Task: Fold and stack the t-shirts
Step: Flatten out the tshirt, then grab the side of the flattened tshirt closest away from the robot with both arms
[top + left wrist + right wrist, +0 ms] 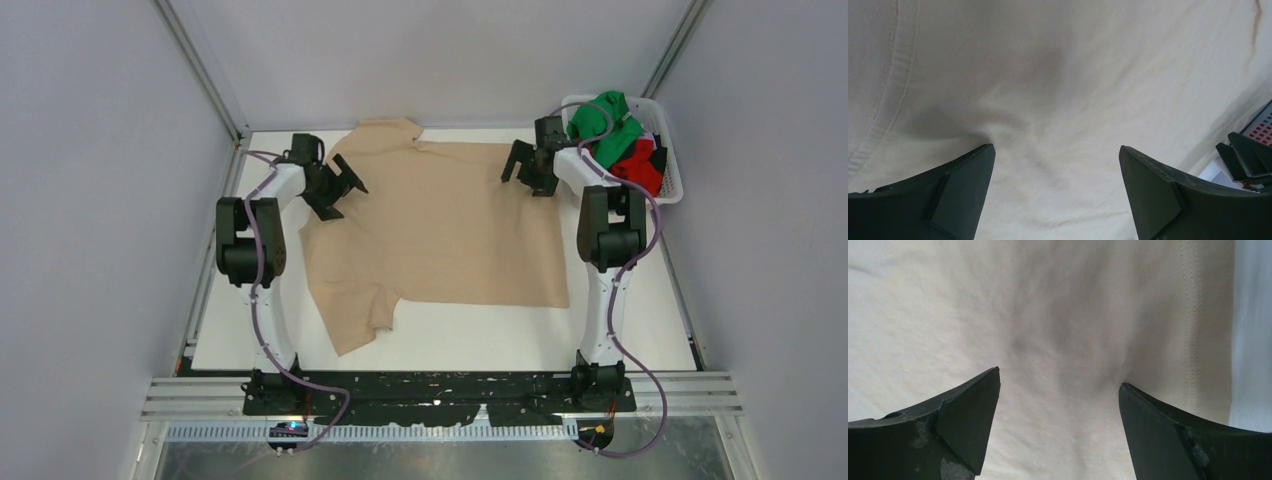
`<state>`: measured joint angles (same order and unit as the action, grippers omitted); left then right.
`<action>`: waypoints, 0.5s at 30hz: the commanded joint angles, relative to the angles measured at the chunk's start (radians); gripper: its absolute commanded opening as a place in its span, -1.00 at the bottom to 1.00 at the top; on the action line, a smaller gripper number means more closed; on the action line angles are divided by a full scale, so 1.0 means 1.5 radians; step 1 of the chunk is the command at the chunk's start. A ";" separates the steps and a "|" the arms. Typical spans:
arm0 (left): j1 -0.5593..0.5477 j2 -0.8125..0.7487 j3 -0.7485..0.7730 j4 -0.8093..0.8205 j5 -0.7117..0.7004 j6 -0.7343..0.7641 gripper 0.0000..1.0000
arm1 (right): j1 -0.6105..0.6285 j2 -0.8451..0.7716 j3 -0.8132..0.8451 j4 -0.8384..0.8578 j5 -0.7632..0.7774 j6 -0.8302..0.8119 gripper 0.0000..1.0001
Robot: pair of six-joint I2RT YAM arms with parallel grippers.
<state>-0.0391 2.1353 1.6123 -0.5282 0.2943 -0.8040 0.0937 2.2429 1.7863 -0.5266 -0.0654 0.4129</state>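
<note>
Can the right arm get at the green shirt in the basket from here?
Probably yes: the green shirt lies on top in the open basket beside that arm, uncovered; the right end effector is open and empty.

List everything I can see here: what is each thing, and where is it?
beige t-shirt: one, beige-tan, spread out mid-table
green t-shirt: one, bright green, bunched in the basket
red t-shirt: one, red, bunched beside the green one
basket: one, white lattice, far right corner
table: one, white, beneath everything
left arm, right arm: two, white and black, based at the near edge
left gripper: black, open, over the beige shirt's left side
right gripper: black, open, over its right side
</note>
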 commanded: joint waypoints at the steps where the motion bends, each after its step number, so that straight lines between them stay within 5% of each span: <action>1: -0.011 -0.109 -0.042 -0.006 0.016 0.046 0.99 | 0.001 -0.072 -0.011 -0.008 0.010 -0.020 0.91; 7: -0.059 -0.301 -0.176 -0.054 -0.074 0.075 0.99 | 0.023 -0.276 -0.197 0.028 0.090 -0.039 0.91; 15: -0.154 -0.635 -0.500 -0.177 -0.187 0.035 0.99 | 0.030 -0.624 -0.557 0.118 0.137 0.022 0.91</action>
<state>-0.2142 1.3228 1.0431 -0.6342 0.1200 -0.7254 0.1410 1.4837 1.1484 -0.4259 0.0685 0.3843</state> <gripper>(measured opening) 0.995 0.954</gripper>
